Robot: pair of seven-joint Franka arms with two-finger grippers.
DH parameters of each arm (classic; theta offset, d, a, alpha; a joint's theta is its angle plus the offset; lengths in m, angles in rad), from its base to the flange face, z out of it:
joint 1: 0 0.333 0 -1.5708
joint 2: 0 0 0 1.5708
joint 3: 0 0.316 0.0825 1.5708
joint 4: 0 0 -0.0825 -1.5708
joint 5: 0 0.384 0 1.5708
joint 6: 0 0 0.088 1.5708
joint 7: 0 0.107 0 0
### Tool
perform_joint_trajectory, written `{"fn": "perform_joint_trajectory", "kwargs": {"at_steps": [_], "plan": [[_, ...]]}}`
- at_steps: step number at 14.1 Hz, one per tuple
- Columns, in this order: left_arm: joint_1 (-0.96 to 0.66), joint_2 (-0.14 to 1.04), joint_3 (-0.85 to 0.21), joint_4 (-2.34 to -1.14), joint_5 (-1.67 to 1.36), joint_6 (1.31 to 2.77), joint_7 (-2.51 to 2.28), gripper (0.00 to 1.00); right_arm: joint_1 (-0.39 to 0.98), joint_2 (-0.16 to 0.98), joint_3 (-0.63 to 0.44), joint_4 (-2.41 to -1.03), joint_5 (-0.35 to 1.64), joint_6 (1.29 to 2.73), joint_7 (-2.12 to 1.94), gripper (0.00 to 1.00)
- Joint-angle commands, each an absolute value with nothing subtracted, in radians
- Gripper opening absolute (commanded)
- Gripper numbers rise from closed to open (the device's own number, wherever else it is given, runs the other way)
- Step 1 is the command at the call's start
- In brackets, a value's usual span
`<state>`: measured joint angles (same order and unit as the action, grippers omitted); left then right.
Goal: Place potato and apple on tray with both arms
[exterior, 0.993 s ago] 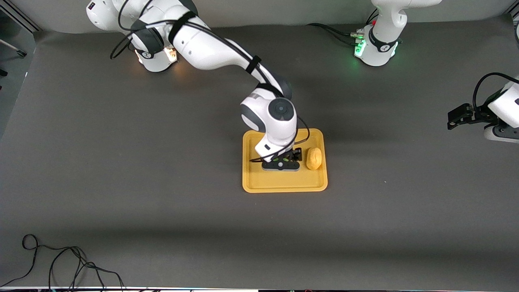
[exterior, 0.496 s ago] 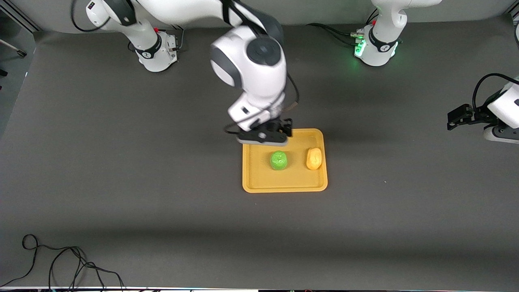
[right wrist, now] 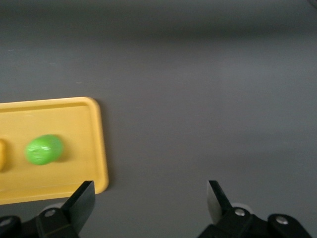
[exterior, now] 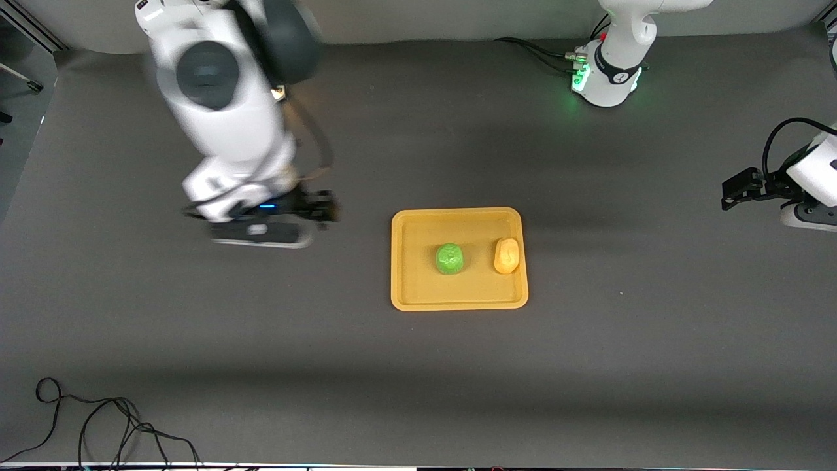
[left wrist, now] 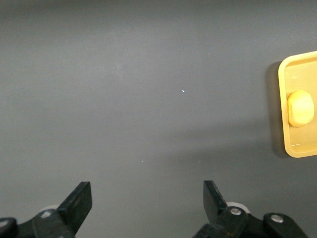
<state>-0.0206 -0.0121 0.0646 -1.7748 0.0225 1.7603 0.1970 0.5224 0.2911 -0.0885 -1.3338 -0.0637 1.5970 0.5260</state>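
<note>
The yellow-orange tray (exterior: 409,291) lies mid-table. The green apple (exterior: 450,258) sits on it near its middle. The yellow-orange potato (exterior: 506,255) sits on it beside the apple, toward the left arm's end. My right gripper (exterior: 324,210) is open and empty, up over bare table off the tray's edge toward the right arm's end. The right wrist view shows its gripper (right wrist: 148,198), the tray's corner (right wrist: 96,148) and the apple (right wrist: 43,149). My left gripper (exterior: 735,190) waits open and empty at the left arm's end. Its wrist view shows the gripper (left wrist: 147,198), the tray's rim (left wrist: 282,99) and the potato (left wrist: 300,108).
A dark grey mat (exterior: 588,366) covers the table. A loose black cable (exterior: 98,418) lies at the edge nearest the front camera, toward the right arm's end. The arm bases (exterior: 608,72) stand along the edge farthest from it.
My right gripper has let go of the apple on the tray, risen, and swung away toward the right arm's end. The left arm has not moved.
</note>
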Motion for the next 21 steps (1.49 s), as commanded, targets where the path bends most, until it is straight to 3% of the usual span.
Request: {"fn": "perform_joint_trajectory", "kwargs": {"at_steps": [1,4,10,21], "plan": [[-0.021,-0.014,0.064,-1.769,0.025,1.756,0.199,1.0,0.354,0.073,-0.023,-1.607,-0.049,1.676,0.387,1.0],[-0.021,-0.011,0.064,-1.752,-0.012,1.747,0.195,1.0,0.2,0.012,0.011,-1.657,-0.032,1.666,0.258,1.0],[-0.032,0.009,0.061,-1.752,0.008,1.756,0.17,1.0,-0.032,0.034,0.012,-1.622,-0.032,1.657,-0.038,1.0],[-0.031,-0.002,0.058,-1.753,0.04,1.747,0.153,1.0,-0.041,0.035,0.002,-1.585,0.009,1.552,-0.06,1.0]]}}
